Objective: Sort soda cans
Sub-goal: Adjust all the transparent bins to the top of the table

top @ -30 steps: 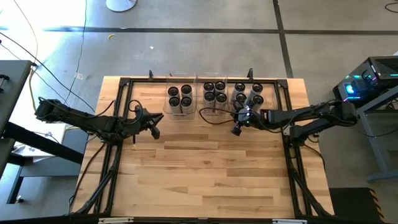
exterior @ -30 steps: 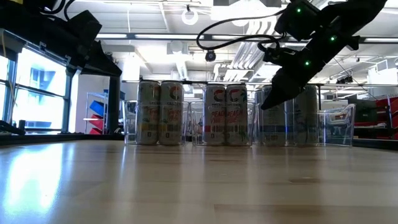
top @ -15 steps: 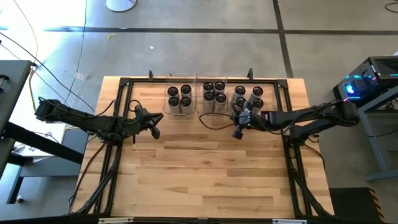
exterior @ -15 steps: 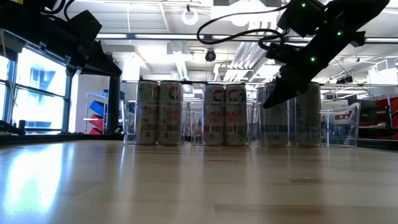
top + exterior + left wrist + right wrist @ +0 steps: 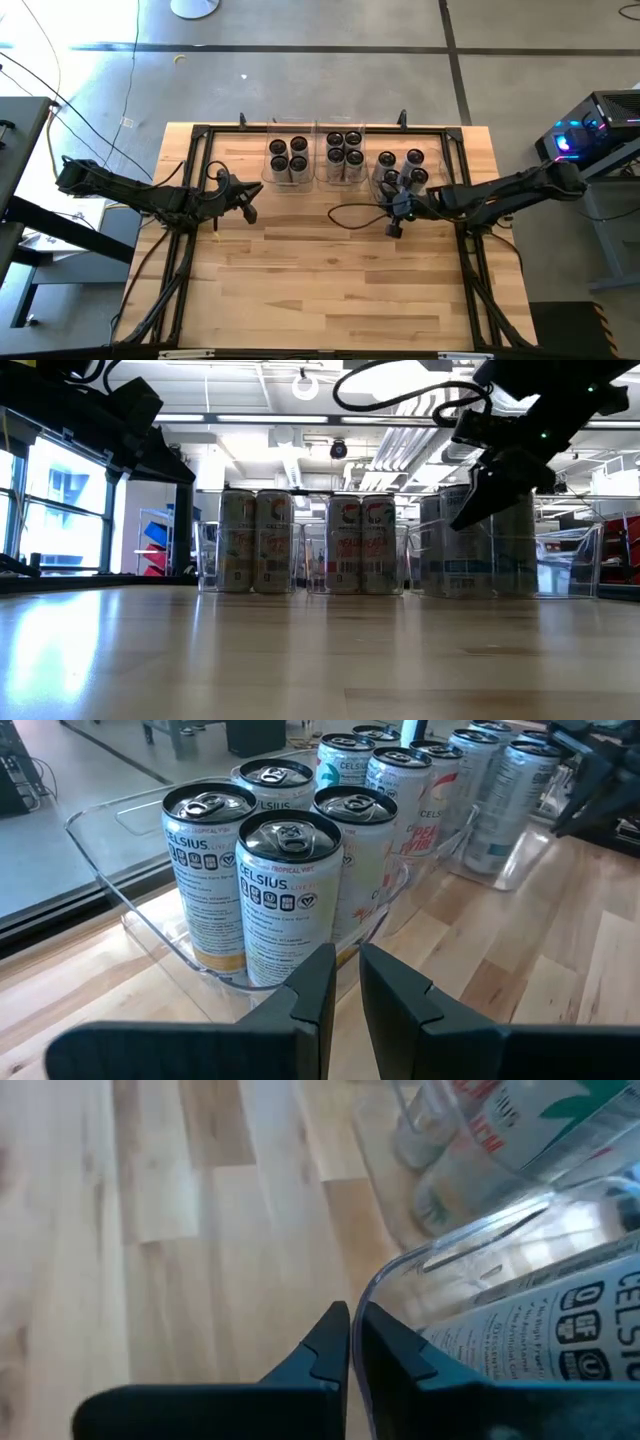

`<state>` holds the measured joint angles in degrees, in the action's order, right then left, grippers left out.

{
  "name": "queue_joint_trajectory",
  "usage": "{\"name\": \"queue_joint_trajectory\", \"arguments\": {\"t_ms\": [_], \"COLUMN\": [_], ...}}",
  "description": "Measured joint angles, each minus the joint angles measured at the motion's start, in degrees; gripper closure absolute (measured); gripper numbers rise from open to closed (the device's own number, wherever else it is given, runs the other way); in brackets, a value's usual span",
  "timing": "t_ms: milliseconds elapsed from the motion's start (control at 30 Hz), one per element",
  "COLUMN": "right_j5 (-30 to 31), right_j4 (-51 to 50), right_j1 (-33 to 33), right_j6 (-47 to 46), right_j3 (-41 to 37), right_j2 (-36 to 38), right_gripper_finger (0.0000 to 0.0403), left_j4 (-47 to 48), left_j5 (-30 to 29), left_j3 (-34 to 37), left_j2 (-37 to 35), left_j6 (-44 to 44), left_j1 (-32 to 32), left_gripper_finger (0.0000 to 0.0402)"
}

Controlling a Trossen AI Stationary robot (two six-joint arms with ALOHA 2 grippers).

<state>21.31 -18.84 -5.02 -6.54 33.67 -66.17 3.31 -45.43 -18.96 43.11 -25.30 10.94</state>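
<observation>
Twelve soda cans (image 5: 345,155) stand in three clear bins (image 5: 318,180) at the counter's (image 5: 330,270) far edge. Right gripper (image 5: 392,226), fingers closed on the right bin's rim, is dragging the bin along. Left gripper (image 5: 250,212) waits, nearly closed, empty.

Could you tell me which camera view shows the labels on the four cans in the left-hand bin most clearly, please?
The left wrist view: the four cans stand close in their clear bin, printed labels facing the camera. The high view shows only their dark tops. The low view shows two of them side-on, farther off. The right wrist view shows other cans.
</observation>
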Motion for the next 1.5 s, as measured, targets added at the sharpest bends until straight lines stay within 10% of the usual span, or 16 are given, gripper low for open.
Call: {"name": "queue_joint_trajectory", "arguments": {"t_ms": [467, 967, 1300, 1500], "right_j5": [-4.78, -1.70, 0.72, 8.74], "right_j4": [-22.39, -18.04, -50.50, -50.88], "right_j1": [-7.41, -15.88, -18.60, -21.54], "right_j6": [-5.46, -11.02, -36.26, -39.71], "right_j3": [9.74, 20.42, 30.93, 28.85], "right_j2": [2.12, -5.98, -20.61, -20.73], "right_gripper_finger": [0.0245, 0.0242, 0.0243, 0.0243], "left_j4": [-0.11, -0.32, -14.20, -30.54], "left_j5": [1.37, 1.38, -0.35, -0.35], "left_j3": [0.00, 0.00, -0.01, 0.00], "left_j2": [0.00, 0.00, 9.81, 21.34], "left_j6": [-0.04, -0.13, 11.31, 13.79], "left_j1": [-0.02, -0.02, 4.98, 9.49], "left_gripper_finger": [0.0357, 0.0357, 0.0378, 0.0400]}}
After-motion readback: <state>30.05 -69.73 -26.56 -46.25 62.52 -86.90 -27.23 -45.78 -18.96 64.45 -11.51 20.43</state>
